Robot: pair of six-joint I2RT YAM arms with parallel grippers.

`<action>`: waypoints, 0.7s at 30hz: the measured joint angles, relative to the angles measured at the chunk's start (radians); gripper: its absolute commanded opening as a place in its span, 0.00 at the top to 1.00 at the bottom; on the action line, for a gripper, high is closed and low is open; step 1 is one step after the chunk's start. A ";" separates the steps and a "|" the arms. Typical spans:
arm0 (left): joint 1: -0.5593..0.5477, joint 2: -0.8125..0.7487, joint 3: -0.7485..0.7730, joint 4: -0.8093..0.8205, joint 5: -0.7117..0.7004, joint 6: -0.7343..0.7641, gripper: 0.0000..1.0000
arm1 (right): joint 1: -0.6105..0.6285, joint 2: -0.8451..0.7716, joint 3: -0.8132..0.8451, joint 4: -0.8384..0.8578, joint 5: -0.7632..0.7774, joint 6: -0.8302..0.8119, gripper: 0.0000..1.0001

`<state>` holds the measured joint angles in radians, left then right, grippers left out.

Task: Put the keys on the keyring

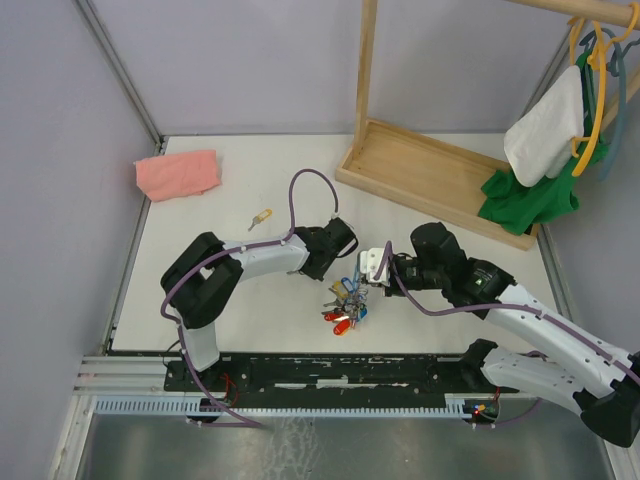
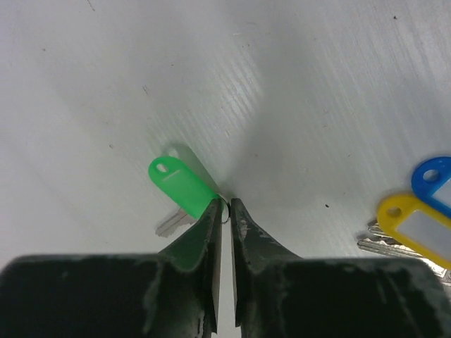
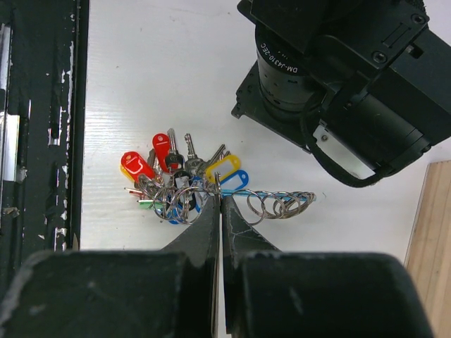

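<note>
Both arms reach in from the near edge of the desk [image 1: 270, 310], the left arm [image 1: 250, 258] and the right arm [image 1: 520, 315] meeting near its middle. On the right gripper [image 3: 220, 196] the jaws are fully together, with the tips set among the wire loops of the keyring [image 3: 173, 202], which it appears to pinch. The bunch of coloured-head keys hangs in the air from the keyring. On the left gripper [image 2: 225, 205] the jaws stand at a narrow slit about the small loop at the end of the green-headed key [image 2: 182, 186]. That key lies flat on the desk near the bunch, and a firm hold cannot be confirmed. The tan-headed key [image 1: 261, 216] lies alone, well apart, toward the far left. Assessment: neither key is on the keyring. Threading of the green one is not yet begun and the tan one is untouched. Late stage.
</note>
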<state>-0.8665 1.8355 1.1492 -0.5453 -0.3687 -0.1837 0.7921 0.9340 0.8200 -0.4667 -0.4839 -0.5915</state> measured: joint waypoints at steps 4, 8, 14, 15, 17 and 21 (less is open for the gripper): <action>0.000 0.000 0.000 -0.012 -0.014 -0.001 0.97 | 0.000 -0.002 0.000 -0.002 0.000 -0.001 0.99; 0.000 -0.026 0.000 -0.057 -0.030 -0.035 0.97 | 0.000 -0.010 0.000 -0.005 0.000 -0.001 0.99; 0.038 -0.198 -0.029 -0.129 -0.007 -0.195 0.97 | 0.005 -0.027 0.000 -0.006 0.000 -0.001 0.99; 0.056 -0.248 -0.051 -0.129 0.011 -0.227 0.97 | 0.005 -0.030 0.000 -0.006 0.000 -0.001 0.99; 0.095 -0.340 -0.100 -0.129 0.040 -0.284 0.97 | 0.005 -0.034 0.000 -0.006 0.000 -0.001 0.99; 0.179 -0.502 -0.209 -0.134 0.112 -0.425 0.97 | 0.005 -0.038 0.000 -0.006 0.000 -0.001 0.99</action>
<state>-0.6872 1.3331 0.9398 -0.6796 -0.2569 -0.6090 0.7971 0.8959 0.8200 -0.4728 -0.4843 -0.5922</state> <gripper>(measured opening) 0.033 0.015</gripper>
